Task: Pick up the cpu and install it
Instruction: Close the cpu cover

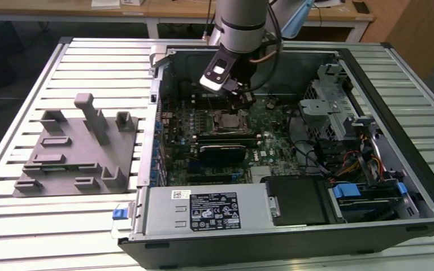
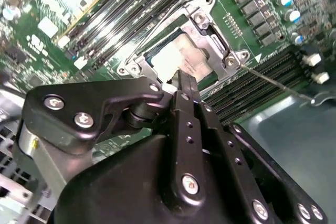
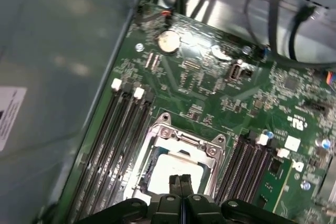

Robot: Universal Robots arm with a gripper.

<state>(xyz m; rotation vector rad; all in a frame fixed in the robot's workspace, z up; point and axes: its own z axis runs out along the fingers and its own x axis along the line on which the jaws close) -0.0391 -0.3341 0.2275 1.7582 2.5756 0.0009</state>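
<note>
— Where's the cpu [image 2: 176, 59] rel. to the gripper [image 2: 184, 77]?
— Right under the tips. It lies flat inside the socket [image 2: 212, 32] frame on the mobo [image 3: 210, 77]. Square chip, so no long axis to speak of.
— Fingers?
— Pressed together, nothing betw. them in both wrist views. Can't tell if they touch the chip's top or hang just above.
— Arm [image 1: 239, 22] pose?
— Reaches down into the open case [image 1: 293, 243], gripper vertical, tool aimed at the socket.

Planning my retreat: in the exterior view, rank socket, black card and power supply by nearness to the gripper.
1. socket, under the gripper.
2. black card, beside the socket.
3. power supply, at the case's near edge.
</note>
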